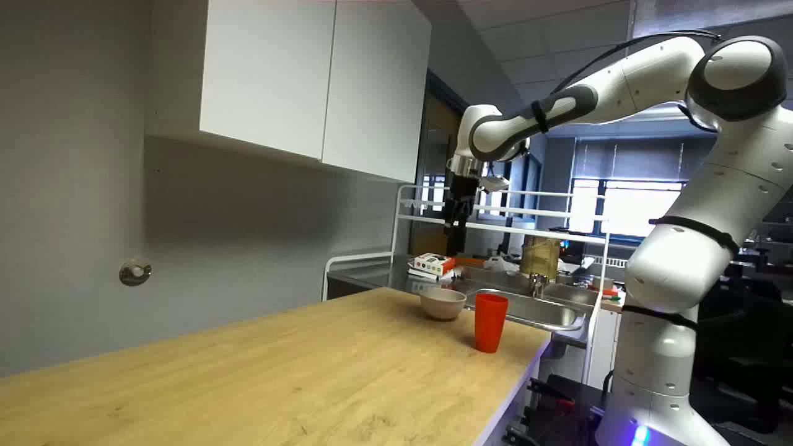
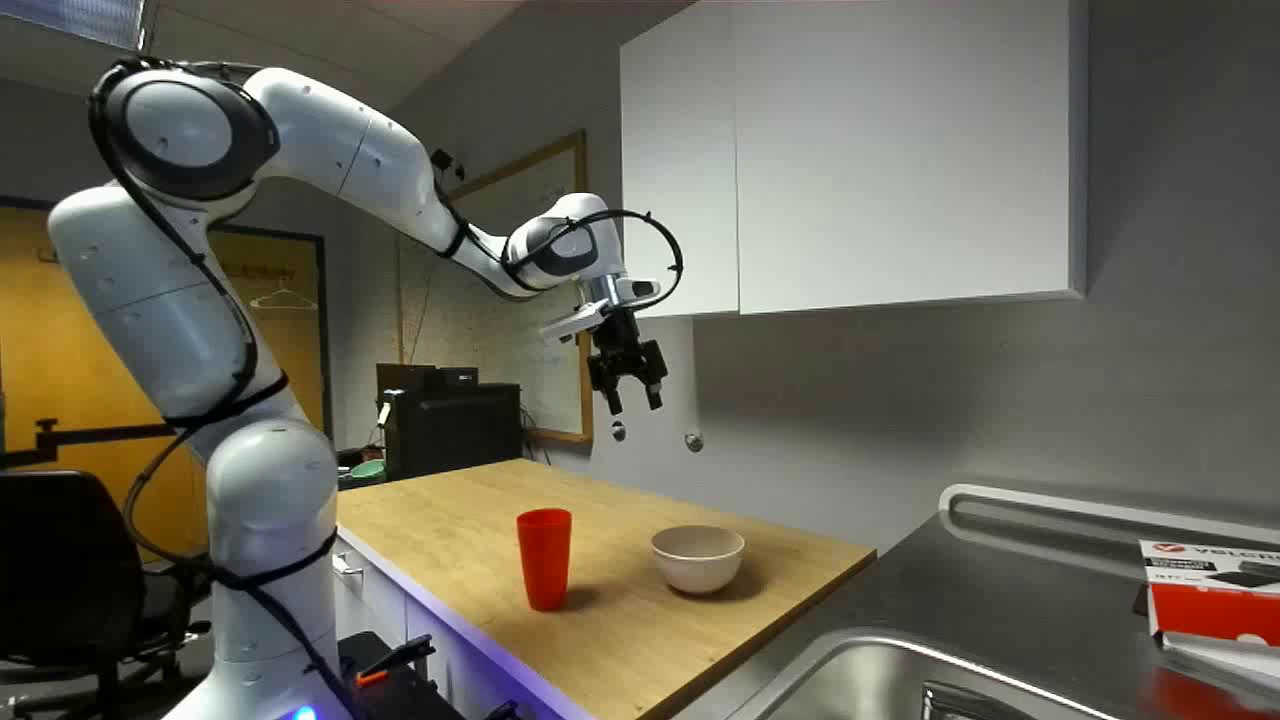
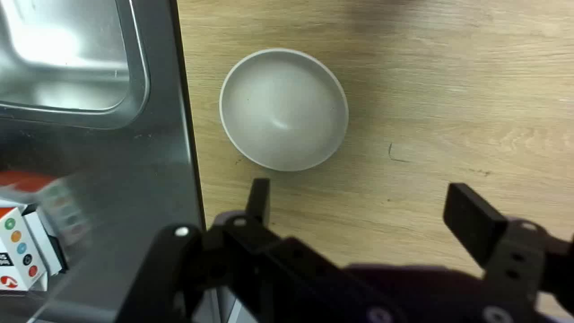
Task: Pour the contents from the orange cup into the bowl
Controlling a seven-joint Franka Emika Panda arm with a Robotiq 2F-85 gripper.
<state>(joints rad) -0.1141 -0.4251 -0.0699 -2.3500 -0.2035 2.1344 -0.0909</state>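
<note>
Wide bench [image 1: 248,384] is stretching along the wall [image 1: 74,217], the bowl [image 3: 284,110] sitting near its edge beside the sink [image 3: 139,80], the orange cup [image 2: 545,560] standing between bowl and arm [image 1: 675,266], parted fingers [image 3: 475,224] hanging above.

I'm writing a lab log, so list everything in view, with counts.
worktop: one, light wood, beside the metal counter
orange cup: one, orange-red, upright on the worktop
bowl: one, pale grey, on the worktop
metal counter: one, dark grey, at the worktop's end
sink: at least one basin, silver, set in the metal counter
boxes: count unclear, white and red, on the metal counter
rack: one, white, by the sink
wall cabinet: one, white, higher than the worktop
chair: at least one, black, on the floor
whiteboard: one, white, on a wall
remaining background: too blurred to count
robot arm: one, white and grey, beside the worktop
fingers: two, black, apart, above the worktop
</note>
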